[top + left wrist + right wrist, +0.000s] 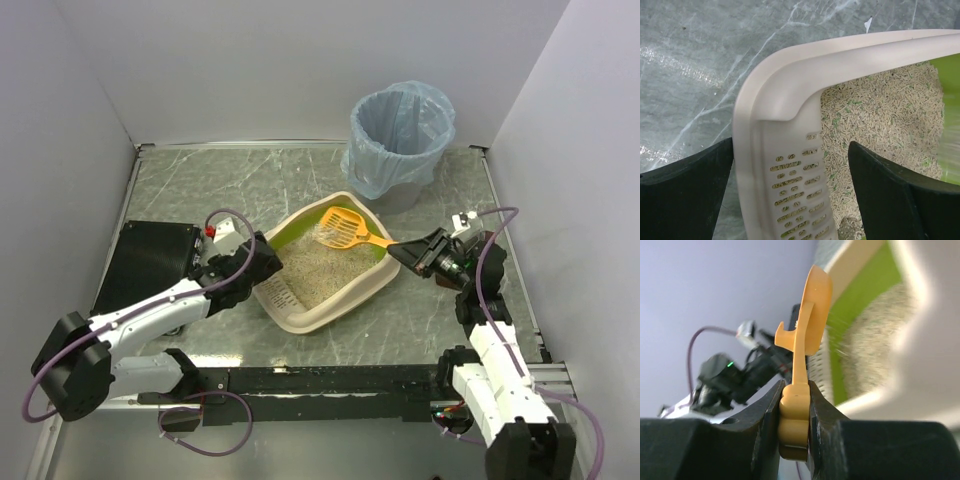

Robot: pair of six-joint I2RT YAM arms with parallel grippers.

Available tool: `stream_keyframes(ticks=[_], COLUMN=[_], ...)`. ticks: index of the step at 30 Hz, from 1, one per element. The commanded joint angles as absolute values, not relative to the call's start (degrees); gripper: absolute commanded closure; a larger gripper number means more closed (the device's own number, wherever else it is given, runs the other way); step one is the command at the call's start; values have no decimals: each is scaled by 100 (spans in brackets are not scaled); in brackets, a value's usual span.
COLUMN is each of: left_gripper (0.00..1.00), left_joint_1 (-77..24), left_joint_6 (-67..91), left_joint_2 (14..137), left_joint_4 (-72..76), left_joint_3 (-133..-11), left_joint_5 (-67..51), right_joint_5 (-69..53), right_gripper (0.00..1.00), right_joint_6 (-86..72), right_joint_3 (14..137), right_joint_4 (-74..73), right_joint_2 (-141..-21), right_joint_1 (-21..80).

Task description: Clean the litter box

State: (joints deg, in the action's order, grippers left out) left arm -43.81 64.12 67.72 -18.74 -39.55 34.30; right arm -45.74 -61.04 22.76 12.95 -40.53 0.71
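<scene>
The litter box, with its cream rim, lime-green inner wall and beige litter, sits mid-table. My left gripper is open and straddles the box's slotted lip. One finger is against the outside of the rim. The other finger is inside, over the litter. My right gripper is shut on the handle of the orange slotted scoop. It holds the scoop's head over the far end of the box. In the right wrist view the scoop rises from the gripper, with the green wall behind it.
A grey round bin with a light-blue bag stands at the back right, beyond the box. A black flat slab lies at the left edge. White walls enclose the table on three sides.
</scene>
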Motion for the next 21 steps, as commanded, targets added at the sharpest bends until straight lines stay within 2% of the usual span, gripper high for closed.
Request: stream_keyframes(ticks=[1,2,3,4,6,13,16,20,21], left_gripper=[3,3,3,3,3,3,3,3,3], left_joint_1=[-4412,-4412,-4412,-4412,-4412,-4403,-4412,-4403,-4403], left_joint_6=[6302,6319,6267,6241,6214,6311,6311,6310,6311], left_joint_2=[6434,6416,6399,6398,6442,6486,6469,6547,6565], left_joint_4=[-1573,-1547,-1442,-1424,-1415,-1485,-1521,-1450,-1459], left_joint_3=[-4034,-4017,-3990,-3999,-4043,-4034,-4017,-4016,-4025], left_joint_5=[3436,3419,3384,3305,3235,3243,3261,3191,3182], right_joint_5=[-5046,-5175,-5342,-5448,-5835,-5897,-5522,-5835,-5836], right_gripper=[100,100,100,100,100,100,100,100,100], right_joint_6=[-5755,-6157,-7231,-7677,-8058,-7322,-6497,-6662,-6523], right_joint_3=[2444,2130,1927,1620,1547,1783,2064,2013,2021], right_joint_4=[929,1750,2602,4020,4420,3561,2245,2504,2105], right_joint_2=[-3797,-3866,-4163,-4349,-4752,-4466,-4035,-3964,-3894], right_joint_1=[-527,-536,-527,-553,-676,-809,-809,-913,-940])
